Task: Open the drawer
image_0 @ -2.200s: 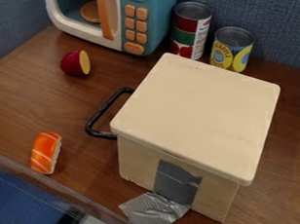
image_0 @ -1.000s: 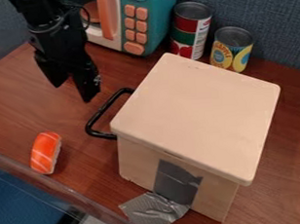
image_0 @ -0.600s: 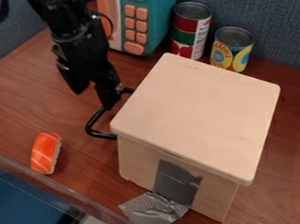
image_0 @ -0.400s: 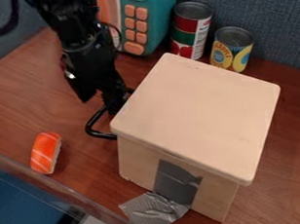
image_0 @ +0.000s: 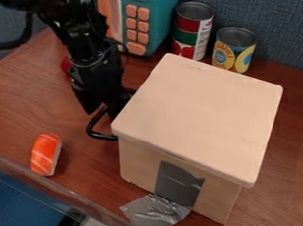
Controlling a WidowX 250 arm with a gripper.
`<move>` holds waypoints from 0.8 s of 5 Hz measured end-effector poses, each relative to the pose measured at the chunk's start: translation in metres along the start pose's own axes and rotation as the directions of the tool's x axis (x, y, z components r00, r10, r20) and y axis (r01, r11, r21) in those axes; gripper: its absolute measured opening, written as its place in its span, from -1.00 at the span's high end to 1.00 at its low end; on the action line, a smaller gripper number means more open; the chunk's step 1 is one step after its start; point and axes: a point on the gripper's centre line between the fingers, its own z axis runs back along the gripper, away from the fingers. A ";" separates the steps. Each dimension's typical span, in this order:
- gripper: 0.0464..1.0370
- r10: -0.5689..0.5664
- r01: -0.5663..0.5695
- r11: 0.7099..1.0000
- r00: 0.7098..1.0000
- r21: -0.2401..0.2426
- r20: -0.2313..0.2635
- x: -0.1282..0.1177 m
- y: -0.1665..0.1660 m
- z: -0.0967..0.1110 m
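The gripper hangs down at the left side of a pale wooden box, over the upper part of its black drawer handle. Its fingers stand apart, one left of the handle's bar and the other between the bar and the box. The drawer front under the handle is hidden by the box's lid. No gap between drawer and box can be made out.
Behind are a teal toy microwave, a red-labelled can and a yellow-labelled can. A red toy is partly behind the arm. Toy sushi lies front left; silver tape hangs at the box's foot.
From the upper left the arm came in, then moved right and down to the handle. In the last moments the gripper shifted only slightly; box and handle have stayed in place.
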 end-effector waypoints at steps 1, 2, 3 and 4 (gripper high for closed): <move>-0.24 0.004 -0.004 1.000 1.000 0.022 -0.025 -0.005 0.008 -0.007; 0.38 0.003 -0.002 0.999 1.000 0.033 -0.030 -0.007 0.012 -0.006; 0.71 0.019 -0.017 0.999 0.999 0.041 -0.051 -0.012 0.018 -0.005; 0.76 0.053 -0.050 0.996 0.997 0.075 -0.051 -0.017 0.038 0.000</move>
